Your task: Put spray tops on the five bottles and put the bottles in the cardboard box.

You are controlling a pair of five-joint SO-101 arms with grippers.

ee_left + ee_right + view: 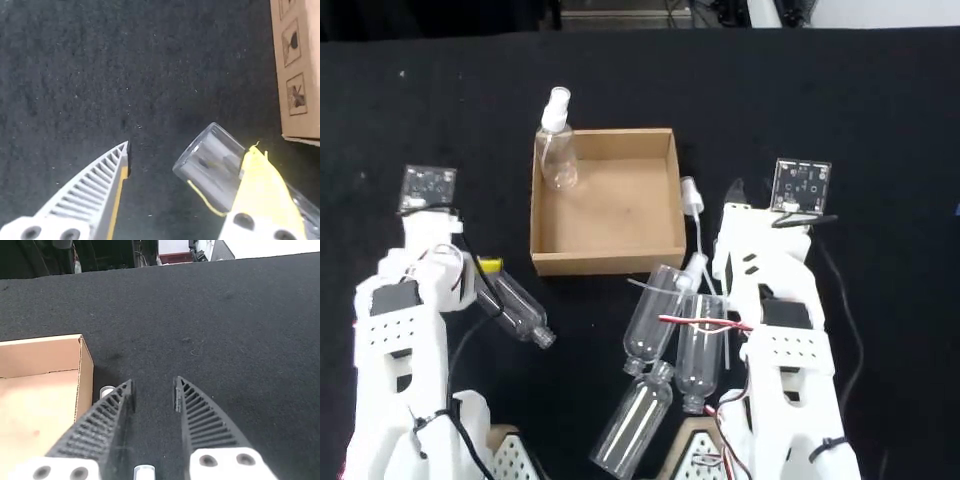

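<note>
A clear bottle with a white spray top (558,140) stands in the far left corner of the cardboard box (650,190). My left gripper (190,150) is open over a capless bottle (207,162) that lies on the cloth against its yellow finger (257,185); this bottle (517,307) lies left of the box. My right gripper (153,385) is open and empty, just right of the box (45,370). A loose spray top (692,195) lies beside the box's right wall. Three more capless bottles (655,312) lie near the front.
Black cloth covers the table (880,120). The three loose bottles crowd the space between the two arms, one (700,350) against the right arm's base and one (632,420) at the front edge. A red wire (695,322) crosses them.
</note>
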